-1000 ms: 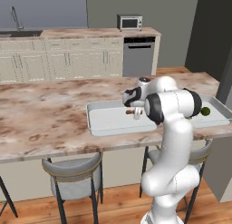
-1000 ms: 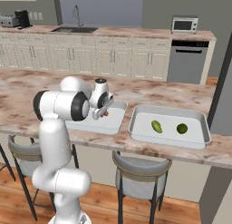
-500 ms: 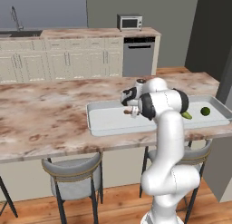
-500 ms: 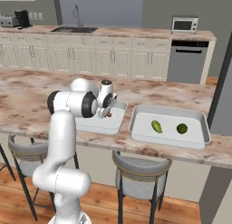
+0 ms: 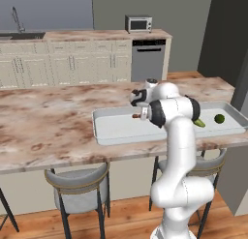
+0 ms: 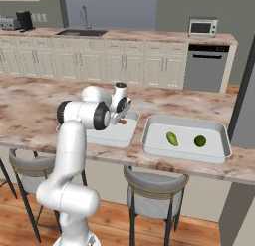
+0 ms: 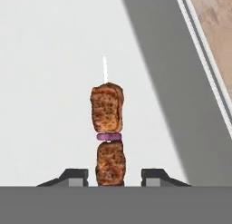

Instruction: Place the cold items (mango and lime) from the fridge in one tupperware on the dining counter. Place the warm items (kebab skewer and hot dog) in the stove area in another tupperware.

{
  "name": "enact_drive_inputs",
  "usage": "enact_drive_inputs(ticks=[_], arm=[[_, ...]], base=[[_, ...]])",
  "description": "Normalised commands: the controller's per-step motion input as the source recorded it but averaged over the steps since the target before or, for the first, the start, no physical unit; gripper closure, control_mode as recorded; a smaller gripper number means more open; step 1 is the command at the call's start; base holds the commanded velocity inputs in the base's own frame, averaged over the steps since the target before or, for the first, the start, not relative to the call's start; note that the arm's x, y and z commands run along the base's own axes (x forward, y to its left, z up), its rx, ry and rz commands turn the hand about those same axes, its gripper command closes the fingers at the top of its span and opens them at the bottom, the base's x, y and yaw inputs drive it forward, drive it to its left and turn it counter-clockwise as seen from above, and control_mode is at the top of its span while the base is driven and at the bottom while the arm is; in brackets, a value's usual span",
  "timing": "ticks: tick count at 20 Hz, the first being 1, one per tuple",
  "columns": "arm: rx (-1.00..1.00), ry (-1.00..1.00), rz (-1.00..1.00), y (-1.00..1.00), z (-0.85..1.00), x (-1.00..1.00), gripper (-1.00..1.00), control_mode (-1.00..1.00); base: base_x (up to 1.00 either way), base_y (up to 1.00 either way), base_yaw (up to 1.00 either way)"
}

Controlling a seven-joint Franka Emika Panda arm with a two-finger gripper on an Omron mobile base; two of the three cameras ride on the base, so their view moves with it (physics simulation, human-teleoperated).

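Kitchen: sink (image 6: 82,33), microwave (image 6: 202,27), dishwasher (image 6: 205,68).

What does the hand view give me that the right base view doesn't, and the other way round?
Hand view alone: the kebab skewer close up, two browned meat chunks with a purple ring between, lying between the two spread fingers. Right base view alone: the second tray with the mango and lime, plus the stools and back cabinets. Both: the pale tray under the gripper.
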Motion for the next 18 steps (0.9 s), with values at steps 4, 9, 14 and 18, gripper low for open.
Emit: enact_drive_inputs(ticks=[4, 9, 14, 18], arm=[[0.00, -0.01, 0.00, -0.01, 0.33, -0.41, -1.00, -1.00], [-0.01, -0.03, 0.00, 0.00, 0.54, -0.81, -1.00, -1.00], [-0.13, -0.24, 0.00, 0.00, 0.84, -1.00, -1.00, -1.00], [-0.21, -0.19, 0.00, 0.00, 0.93, -1.00, -1.00, -1.00]], base=[[0.00, 0.00, 0.00], [0.00, 0.00, 0.00], [0.00, 0.00, 0.00], [0.00, 0.00, 0.00]])
